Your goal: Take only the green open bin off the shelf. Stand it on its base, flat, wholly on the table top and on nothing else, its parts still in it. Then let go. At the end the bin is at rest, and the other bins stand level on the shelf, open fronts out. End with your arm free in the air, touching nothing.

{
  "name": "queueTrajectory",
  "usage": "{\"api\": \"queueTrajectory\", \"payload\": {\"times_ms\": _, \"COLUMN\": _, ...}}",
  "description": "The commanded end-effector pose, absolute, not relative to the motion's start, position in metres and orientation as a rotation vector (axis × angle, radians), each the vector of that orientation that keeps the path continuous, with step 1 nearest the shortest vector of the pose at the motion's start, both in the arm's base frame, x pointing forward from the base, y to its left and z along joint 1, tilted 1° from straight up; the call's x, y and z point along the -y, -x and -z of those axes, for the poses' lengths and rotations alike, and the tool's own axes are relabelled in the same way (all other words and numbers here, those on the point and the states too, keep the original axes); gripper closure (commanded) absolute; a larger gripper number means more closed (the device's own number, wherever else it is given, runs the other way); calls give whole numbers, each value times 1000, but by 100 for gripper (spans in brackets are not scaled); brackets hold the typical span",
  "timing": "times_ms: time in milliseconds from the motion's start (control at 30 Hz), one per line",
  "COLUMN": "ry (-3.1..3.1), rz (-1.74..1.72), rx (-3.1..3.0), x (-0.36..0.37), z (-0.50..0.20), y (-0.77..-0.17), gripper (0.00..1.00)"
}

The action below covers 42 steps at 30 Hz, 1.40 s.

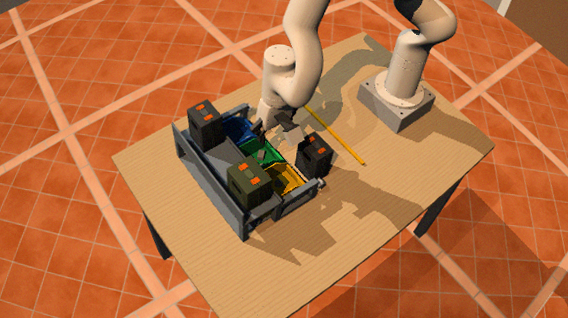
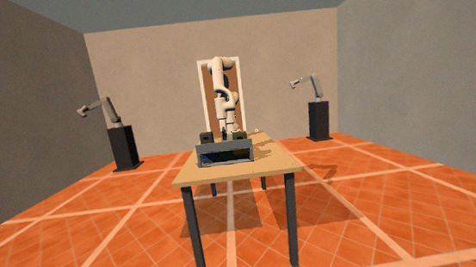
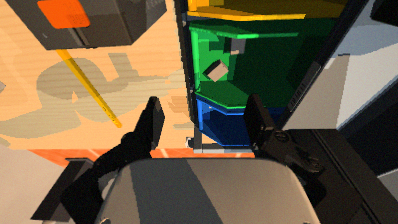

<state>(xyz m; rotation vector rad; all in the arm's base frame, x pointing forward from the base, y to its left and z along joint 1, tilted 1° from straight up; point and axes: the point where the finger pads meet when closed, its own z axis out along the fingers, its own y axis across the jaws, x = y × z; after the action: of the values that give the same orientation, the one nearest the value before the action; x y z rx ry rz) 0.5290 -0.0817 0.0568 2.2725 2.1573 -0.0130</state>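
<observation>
The green open bin [image 1: 254, 148] [image 3: 265, 65] sits on the grey shelf [image 1: 203, 170] [image 2: 223, 145] between a blue bin [image 1: 236, 128] [image 3: 225, 124] and a yellow bin [image 1: 285, 176] [image 3: 250, 11]. Small parts [image 3: 217, 71] lie inside the green bin. My gripper [image 1: 273, 130] [image 3: 203, 105] [image 2: 223, 132] is open and empty. It hangs low over the shelf's front edge, near where the green and blue bins meet. In the wrist view one finger is over the table outside the shelf and the other is over the bins.
Two dark boxes with orange tabs [image 1: 205, 123] [image 1: 249, 184] stand on the shelf's top. A third [image 1: 314, 153] [image 3: 90, 20] stands on the table [image 1: 256, 277] just in front of the bins. A thin yellow rod [image 1: 333, 133] [image 3: 90, 87] lies nearby. The arm's base [image 1: 395, 104] is at the back right.
</observation>
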Motion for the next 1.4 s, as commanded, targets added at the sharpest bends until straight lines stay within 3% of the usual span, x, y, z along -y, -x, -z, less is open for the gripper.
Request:
{"api": "queueTrajectory", "payload": {"times_ms": 0, "ry": -2271, "rz": 11, "rx": -2156, "x": 82, "z": -58, "y": -529, "gripper": 0}}
{"api": "queueTrajectory", "payload": {"times_ms": 1367, "ry": -2271, "rz": 11, "rx": -2156, "x": 81, "z": -58, "y": -522, "gripper": 0}}
